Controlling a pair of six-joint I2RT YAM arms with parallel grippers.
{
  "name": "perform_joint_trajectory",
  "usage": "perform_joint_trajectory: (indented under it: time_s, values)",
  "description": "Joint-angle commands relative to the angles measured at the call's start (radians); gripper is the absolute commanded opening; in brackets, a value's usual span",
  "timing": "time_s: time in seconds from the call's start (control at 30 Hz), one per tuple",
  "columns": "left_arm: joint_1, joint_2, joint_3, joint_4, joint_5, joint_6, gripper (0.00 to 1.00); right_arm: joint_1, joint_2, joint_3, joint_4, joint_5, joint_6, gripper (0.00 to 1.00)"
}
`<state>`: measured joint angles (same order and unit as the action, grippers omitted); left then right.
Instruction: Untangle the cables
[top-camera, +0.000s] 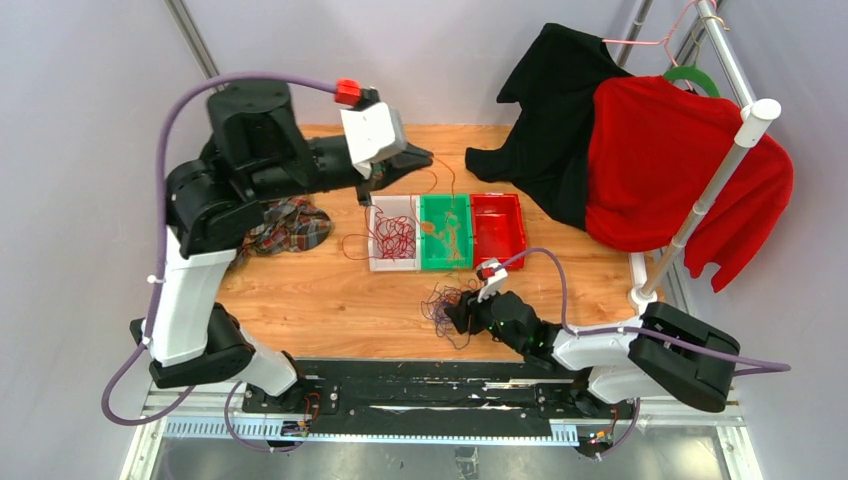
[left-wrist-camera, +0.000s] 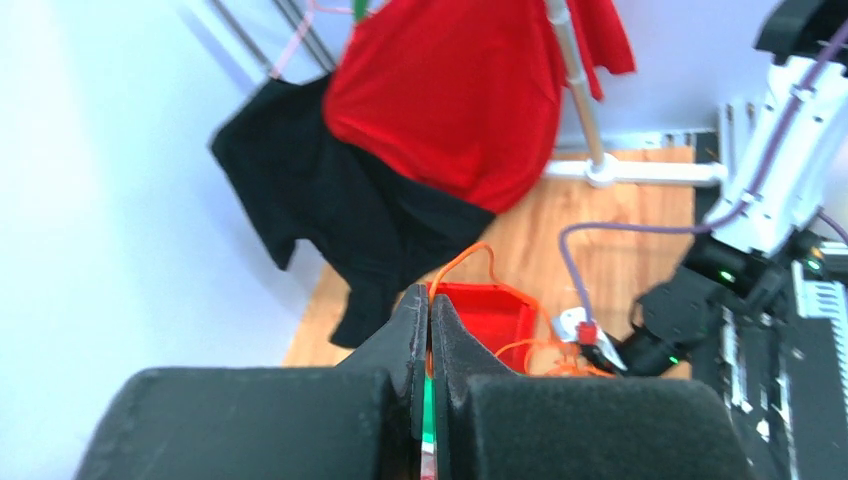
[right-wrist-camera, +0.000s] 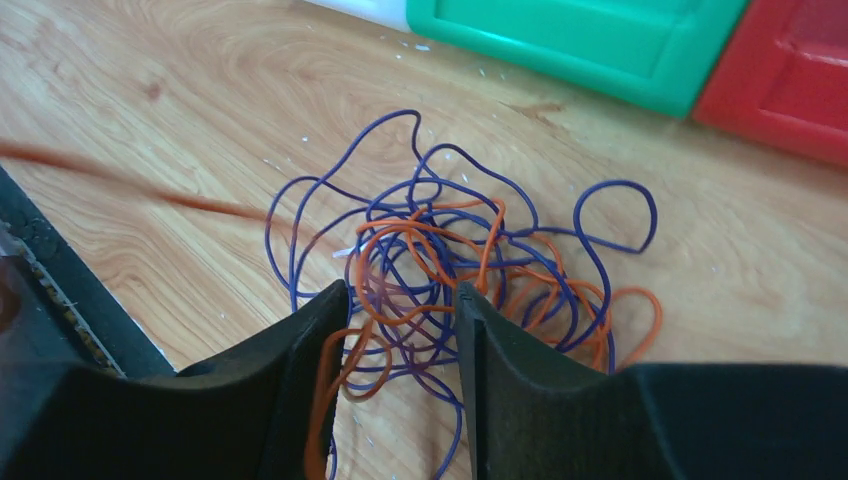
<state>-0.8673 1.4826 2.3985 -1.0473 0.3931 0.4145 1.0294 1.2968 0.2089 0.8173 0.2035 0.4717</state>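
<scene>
A tangle of purple cable (right-wrist-camera: 610, 190) and orange cable (right-wrist-camera: 640, 300) lies on the wooden table (top-camera: 330, 290) in front of the bins. My right gripper (right-wrist-camera: 402, 300) is down over this tangle (top-camera: 443, 300). Its jaws stand apart, with several orange and purple strands between them. My left gripper (left-wrist-camera: 430, 330) is raised over the back of the table (top-camera: 420, 157), shut on a thin orange cable (left-wrist-camera: 470, 255) that trails down toward the bins. Red cables (top-camera: 395, 238) lie in the white bin (top-camera: 374, 262). More orange cable (top-camera: 447, 235) lies in the green bin (top-camera: 430, 262).
A red bin (top-camera: 498, 228) stands right of the green one. A plaid cloth (top-camera: 290, 225) lies at the left under the left arm. A black garment (top-camera: 555, 110) and a red sweater (top-camera: 680, 170) hang from a white rack (top-camera: 710, 195) at the back right.
</scene>
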Motion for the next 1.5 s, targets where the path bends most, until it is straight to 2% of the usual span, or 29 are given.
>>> perform_joint_trajectory:
  time_s: [0.0,0.03,0.17,0.2,0.33,0.47,0.7,0.83,0.93,1.0,1.13,1.23,1.3,1.37,1.4,1.47]
  values:
    - [-0.008,0.032,0.096,0.025,-0.106,0.039,0.0,0.042,-0.046,-0.054,0.002,0.119,0.06,0.41]
    - [-0.009,0.027,0.096,0.042,-0.116,0.046,0.0,0.05,-0.054,-0.064,-0.01,0.133,0.071,0.36]
    - [-0.008,0.01,0.087,0.125,-0.172,0.081,0.0,0.09,-0.086,-0.105,-0.058,0.205,0.119,0.04]
    - [-0.008,0.006,0.086,0.145,-0.188,0.089,0.0,0.101,-0.097,-0.12,-0.071,0.224,0.131,0.01]
    - [-0.008,0.002,0.077,0.201,-0.234,0.118,0.0,0.139,-0.177,-0.133,-0.184,0.321,0.178,0.01]
    - [-0.008,-0.001,0.055,0.306,-0.34,0.17,0.01,0.158,-0.277,-0.162,-0.286,0.382,0.222,0.01]
    - [-0.008,0.003,0.01,0.659,-0.591,0.36,0.01,0.181,-0.405,-0.18,-0.445,0.471,0.281,0.01]
    - [-0.007,0.036,0.014,0.847,-0.682,0.527,0.0,0.184,-0.423,-0.177,-0.505,0.495,0.319,0.01]
    - [-0.002,0.06,0.026,0.959,-0.697,0.614,0.01,0.192,-0.424,-0.178,-0.527,0.505,0.336,0.0]
    - [0.0,0.08,0.056,0.956,-0.691,0.627,0.0,0.197,-0.429,-0.176,-0.548,0.514,0.344,0.01]
    - [0.003,0.088,0.004,1.064,-0.706,0.69,0.01,0.199,-0.445,-0.173,-0.613,0.535,0.378,0.01]
    - [0.027,0.133,0.072,1.117,-0.706,0.697,0.01,0.201,-0.45,-0.177,-0.65,0.533,0.413,0.01]
    - [0.03,0.167,0.151,1.018,-0.668,0.648,0.01,0.214,-0.452,-0.176,-0.649,0.534,0.409,0.01]
    - [0.029,0.138,0.117,0.982,-0.624,0.609,0.01,0.222,-0.459,-0.154,-0.651,0.535,0.357,0.01]
    - [0.028,0.112,0.063,0.992,-0.605,0.594,0.0,0.224,-0.467,-0.139,-0.656,0.538,0.329,0.04]
    - [0.028,0.073,-0.005,0.937,-0.552,0.539,0.01,0.227,-0.512,-0.105,-0.63,0.508,0.229,0.21]
